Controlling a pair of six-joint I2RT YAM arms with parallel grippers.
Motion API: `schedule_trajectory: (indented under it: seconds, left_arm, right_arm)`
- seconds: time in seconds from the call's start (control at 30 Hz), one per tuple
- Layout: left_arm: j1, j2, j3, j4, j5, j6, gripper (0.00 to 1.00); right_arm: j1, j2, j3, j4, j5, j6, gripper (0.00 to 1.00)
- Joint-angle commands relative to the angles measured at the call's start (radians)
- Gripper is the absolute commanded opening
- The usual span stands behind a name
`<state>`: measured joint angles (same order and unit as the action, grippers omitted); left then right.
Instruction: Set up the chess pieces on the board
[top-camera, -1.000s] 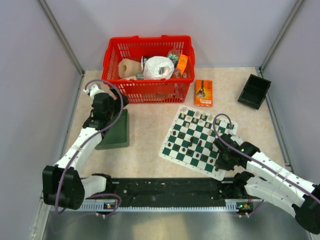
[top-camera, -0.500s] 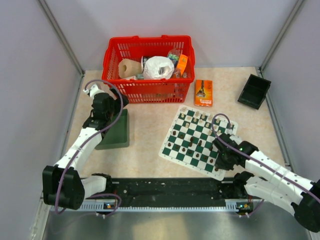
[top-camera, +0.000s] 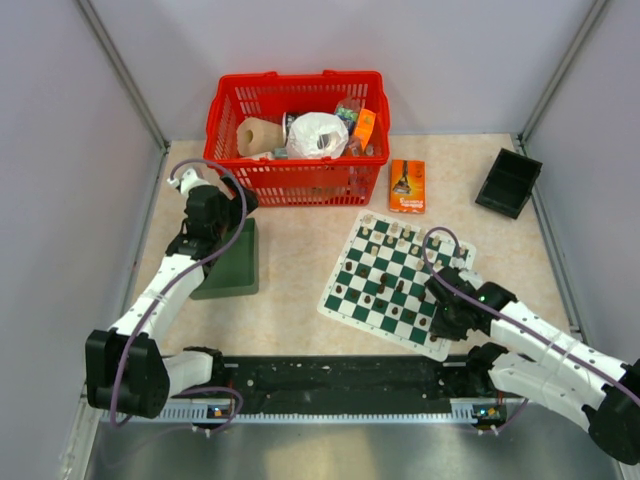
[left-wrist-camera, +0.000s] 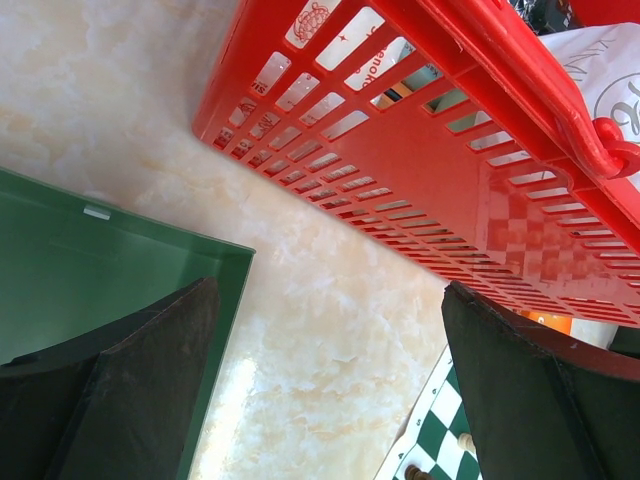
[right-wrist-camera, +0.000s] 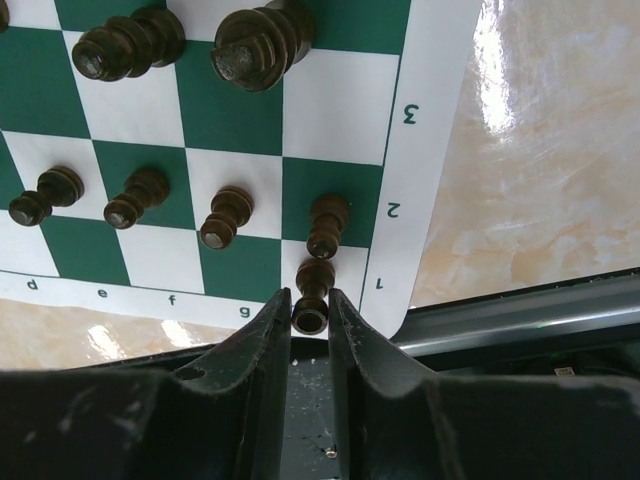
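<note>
The board (top-camera: 352, 300) lies tilted at the right of the table, with dark chess pieces (top-camera: 383, 290) on its near rows and cream ones (top-camera: 395, 232) along its far edge. My right gripper (top-camera: 441, 303) is low over the board's near right corner. In the right wrist view its fingertips (right-wrist-camera: 309, 300) press both sides of a dark piece (right-wrist-camera: 316, 274) standing on the corner square of the board (right-wrist-camera: 330, 100), behind a dark pawn (right-wrist-camera: 328, 224). My left gripper (left-wrist-camera: 328, 290) hangs open and empty over the bare table, beside the green tray (left-wrist-camera: 80, 270).
A red basket (top-camera: 297, 78) of household items stands at the back. An orange box (top-camera: 406, 186) lies right of it, and a black tray (top-camera: 509, 182) sits at the far right. The green tray (top-camera: 232, 265) lies under my left arm. A black rail (top-camera: 340, 375) runs along the near edge.
My right gripper has crept slightly left at the board's corner, its fingers still around the dark piece. The left arm has not moved.
</note>
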<state>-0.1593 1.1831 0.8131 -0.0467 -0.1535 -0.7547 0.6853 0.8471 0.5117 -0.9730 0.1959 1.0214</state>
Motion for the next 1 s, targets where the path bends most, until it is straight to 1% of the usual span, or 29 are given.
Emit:
schedule_trajectory:
  seconds: [0.0, 0.27, 0.4, 0.67, 0.9, 0.97]
  left_arm:
    - [0.004, 0.001, 0.001, 0.061, 0.005, -0.003, 0.98]
    - [0.004, 0.001, -0.002, 0.062, 0.008, -0.003, 0.98]
    - [0.004, 0.000, -0.002, 0.062, 0.008, -0.005, 0.99]
    - [0.004, -0.004, 0.004, 0.061, 0.005, 0.002, 0.98]
    - [0.004, -0.008, 0.006, 0.056, 0.003, 0.005, 0.99]
    - [0.004, -0.007, 0.011, 0.054, 0.002, 0.006, 0.98]
  right_arm:
    - [0.014, -0.006, 0.025, 0.016, -0.006, -0.014, 0.22]
    - [0.014, -0.008, 0.028, 0.020, -0.013, -0.021, 0.24]
    - [0.016, -0.006, 0.071, 0.017, -0.001, -0.027, 0.25]
    - [0.014, -0.006, 0.226, -0.038, 0.117, -0.055, 0.27]
    - [0.010, 0.035, 0.241, -0.039, 0.165, -0.057, 0.28]
    - [0.008, 0.035, 0.231, -0.039, 0.154, -0.056, 0.27]
